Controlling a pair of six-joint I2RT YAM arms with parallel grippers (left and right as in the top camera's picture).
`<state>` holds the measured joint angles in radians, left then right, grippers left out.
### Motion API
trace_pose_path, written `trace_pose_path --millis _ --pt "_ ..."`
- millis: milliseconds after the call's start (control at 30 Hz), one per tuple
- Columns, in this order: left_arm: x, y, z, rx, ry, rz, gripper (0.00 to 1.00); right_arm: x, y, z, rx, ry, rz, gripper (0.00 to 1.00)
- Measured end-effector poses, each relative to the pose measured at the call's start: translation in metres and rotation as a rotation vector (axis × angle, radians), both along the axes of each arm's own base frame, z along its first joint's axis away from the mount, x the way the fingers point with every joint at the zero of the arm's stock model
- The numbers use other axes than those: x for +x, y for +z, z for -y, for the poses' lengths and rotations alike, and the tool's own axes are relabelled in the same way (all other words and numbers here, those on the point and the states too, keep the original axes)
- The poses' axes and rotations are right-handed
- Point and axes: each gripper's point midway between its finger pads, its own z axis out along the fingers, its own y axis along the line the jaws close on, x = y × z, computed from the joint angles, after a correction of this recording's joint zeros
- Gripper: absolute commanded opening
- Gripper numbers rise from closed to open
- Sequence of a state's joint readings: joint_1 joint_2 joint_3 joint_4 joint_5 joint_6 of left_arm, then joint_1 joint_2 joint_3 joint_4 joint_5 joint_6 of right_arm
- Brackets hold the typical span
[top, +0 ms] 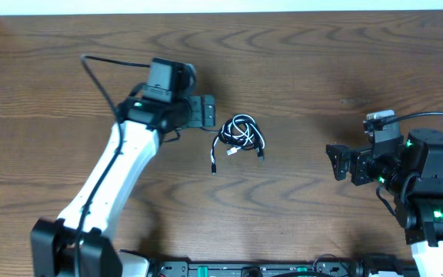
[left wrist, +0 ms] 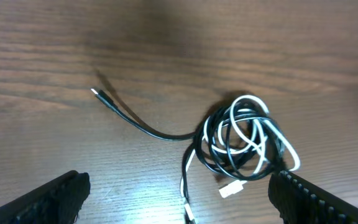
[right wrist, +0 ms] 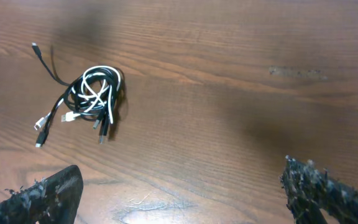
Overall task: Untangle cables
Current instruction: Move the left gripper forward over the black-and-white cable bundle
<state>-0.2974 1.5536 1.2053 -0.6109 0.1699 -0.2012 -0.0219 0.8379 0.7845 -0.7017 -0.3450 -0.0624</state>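
The cables [top: 239, 137] lie in one small knot near the middle of the table [top: 321, 61], flat on the wood. One white cord [left wrist: 253, 118] loops through several black cords [left wrist: 213, 146], and the loops cross each other tightly. In the left wrist view a single black tail [left wrist: 135, 124] leaves the knot and runs off across the wood to a small plug end [left wrist: 96, 93], well clear of the loops. A white plug [left wrist: 232, 190] sticks out at the near edge of the knot, and another strand runs down toward the bottom of that view. From the right wrist view the knot [right wrist: 92, 93] sits far off in the upper left, with several short plug ends [right wrist: 67, 117] fanning out of its lower side.

The left pincer [top: 206, 112] is just beside the knot on its left side, pointing at it. Its two fingers [left wrist: 61, 193] stand wide apart, and the wrist view shows the knot ahead of them, closer to the right-hand finger. That finger touches no cord.

The right pincer [top: 337, 161] is well apart from the cables, over bare wood on the right of the table. Its fingers [right wrist: 48, 196] are also spread apart, with only wood between them.
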Motion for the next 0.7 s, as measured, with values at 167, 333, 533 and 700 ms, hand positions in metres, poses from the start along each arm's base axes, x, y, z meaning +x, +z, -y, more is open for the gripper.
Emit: trace_pose_path --millis 167,333,533,700 --pt "0.005 -0.043 0.028 0.045 -0.068 -0.055 0.92 -0.001 -0.004 0.0 0.0 0.0 -0.018 0.99" --pt "0.015 -0.073 0.039 0.057 -0.088 -0.071 0.83 -0.001 -0.004 0.0 0.0 0.0 -0.019 0.99" --pt "0.019 -0.085 0.056 0.035 -0.062 -0.067 0.75 -0.002 -0.004 0.0 0.0 0.0 -0.022 0.99" --pt "0.014 -0.107 0.073 0.048 -0.087 -0.096 0.75 -0.003 -0.006 0.0 0.001 0.0 -0.031 0.99"
